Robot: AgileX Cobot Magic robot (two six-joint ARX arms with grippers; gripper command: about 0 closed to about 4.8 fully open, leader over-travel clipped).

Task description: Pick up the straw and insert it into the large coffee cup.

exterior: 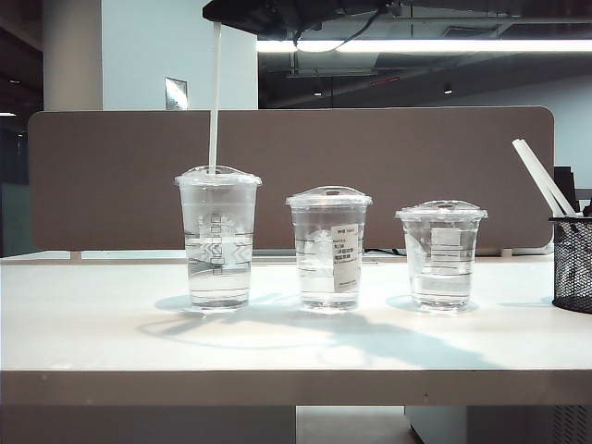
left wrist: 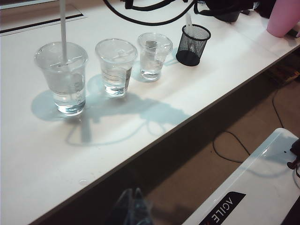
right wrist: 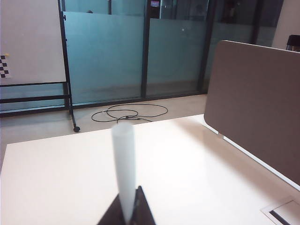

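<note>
From my remote seat, the only lettering I can read is "AGILE", white on a black patch, upside down on the white robot base panel point(left wrist: 243, 187). The white sticker point(exterior: 345, 257) on the middle clear plastic cup point(exterior: 328, 248) carries print too small to read.

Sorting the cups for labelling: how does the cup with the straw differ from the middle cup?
The large cup is taller than the middle cup. It has a straw entering its lid; the middle cup has none. It bears a faint printed pattern; the middle cup carries a white label sticker. Both are clear, domed-lidded, upright and partly filled with clear liquid.
</note>
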